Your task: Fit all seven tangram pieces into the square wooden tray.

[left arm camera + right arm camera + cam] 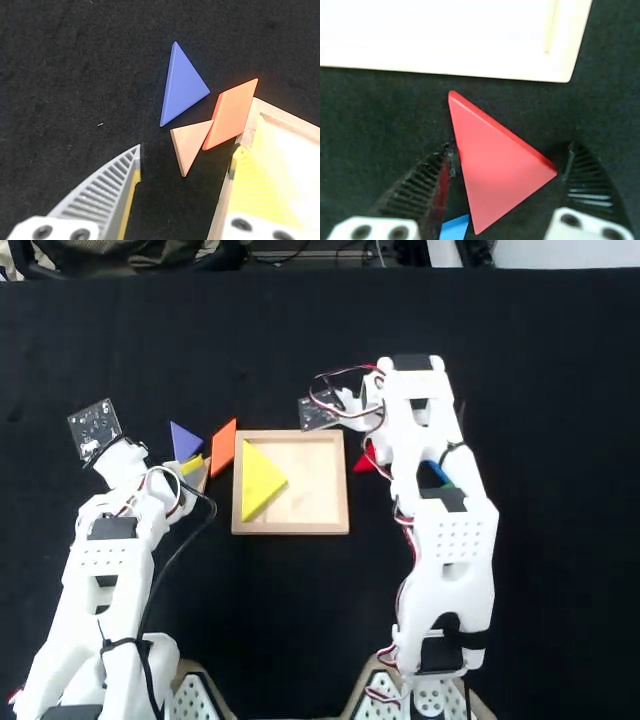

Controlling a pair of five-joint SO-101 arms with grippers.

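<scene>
My right gripper [510, 152] is spread open astride the red triangle [495, 165], just outside the wooden tray [290, 527]. A blue piece [455, 227] beside it is mostly cut off. My left gripper [182, 195] gapes empty at the tray's opposite side, near the orange parallelogram [231, 112]. A yellow triangle [260, 478] lies inside the tray.

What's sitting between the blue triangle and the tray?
The orange parallelogram lies there, one edge against the rim of the tray, the blue triangle on its other side. A small tan triangle touches one of its edges. The left wrist view shows this.
</scene>
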